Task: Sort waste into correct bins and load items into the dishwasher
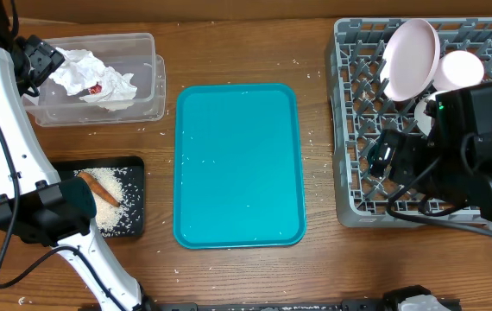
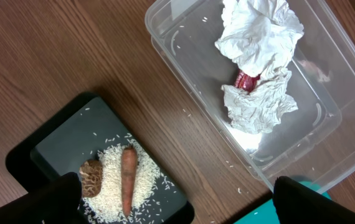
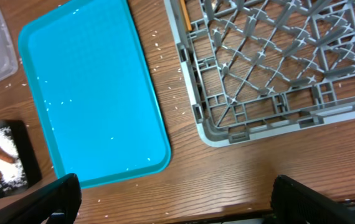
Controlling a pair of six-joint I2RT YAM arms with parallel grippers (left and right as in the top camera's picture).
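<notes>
Okay, so the grey dish rack point(image 1: 362, 199) takes up the right side of the table. The pale pink plate point(image 1: 410, 59) stands tilted among the pegs at the back. A small white dish point(image 1: 462, 67) is just beside it, partly hidden by the right arm. The teal tray point(image 1: 239, 164) is in the middle. The clear tub point(image 1: 147, 95) is back left, with the black tray point(image 1: 134, 173) in front of it.

The left gripper point(image 2: 176, 186) hangs above those two, fingers wide apart and holding nothing. The right gripper point(image 3: 176, 186) is over the rack's near-left corner, spread the same way with nothing in it.

The crumpled napkin point(image 1: 95, 73) lies in the tub with the red wrapper point(image 2: 247, 79) peeking out of it. The carrot point(image 2: 127, 186) and brown lump point(image 2: 91, 177) lie side by side on the rice point(image 2: 112, 196) in the black tray. A few grains are scattered on the teal tray.
</notes>
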